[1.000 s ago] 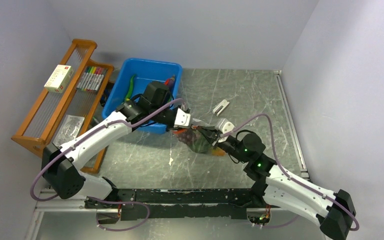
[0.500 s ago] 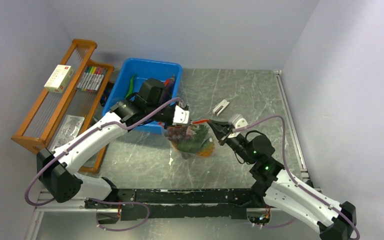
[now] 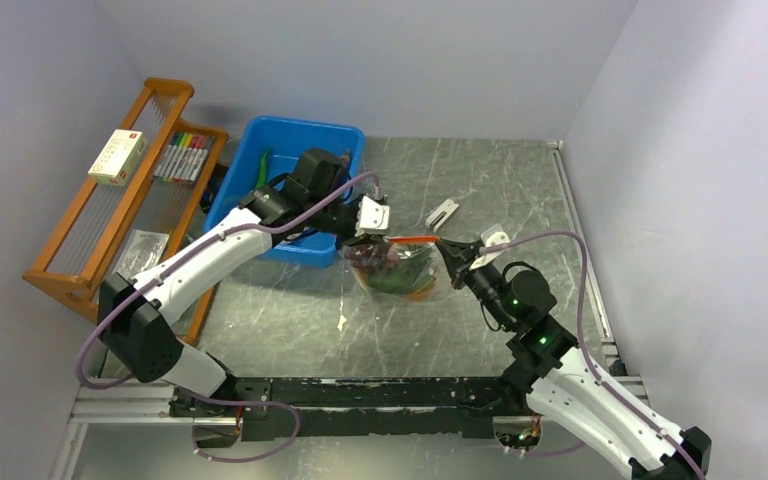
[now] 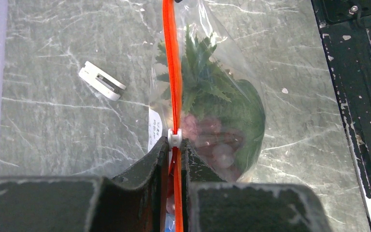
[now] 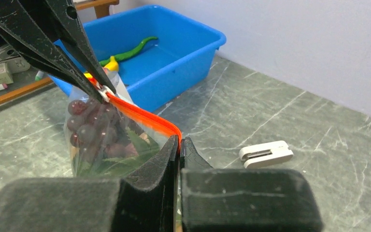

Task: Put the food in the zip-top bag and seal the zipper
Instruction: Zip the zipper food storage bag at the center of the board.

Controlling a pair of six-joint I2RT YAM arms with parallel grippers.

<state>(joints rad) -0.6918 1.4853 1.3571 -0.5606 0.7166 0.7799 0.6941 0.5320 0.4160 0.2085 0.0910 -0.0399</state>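
Red-orange zipper [image 3: 412, 240]: a narrow strip, drawn taut and straight along the mouth of the clear zip-top bag [image 3: 400, 278], with its long axis running 9 o'clock to 3 o'clock in the top view. The left gripper [image 3: 384, 235] holds it near the 9 o'clock end, jaws pinched flat on the strip with the small white tab [image 4: 174, 139] sitting right at the fingertips. The right gripper [image 3: 446, 244] holds the 3 o'clock end, jaws likewise clamped on the strip's corner. Bag body: it sags below the strip between the two grippers, over the grey marbled table [image 3: 520, 190]; whether its bottom rests on the table cannot be told. Contents: food already inside, with dark red grapes [image 5: 84, 126] and green pineapple leaves [image 4: 198, 72] legible and the rest obscured by plastic. Seal: still open behind the tab, as the strip parts into two lines there in the left wrist view. Judgement: any closing stroke follows the strip's length, from the tab toward 9 o'clock. The left arm is on the tab and the right serves as anchor. Nearby, apart from the bag: a blue bin [image 3: 260, 165] at 10 o'clock and a white clip [image 3: 442, 213] at 1 o'clock.
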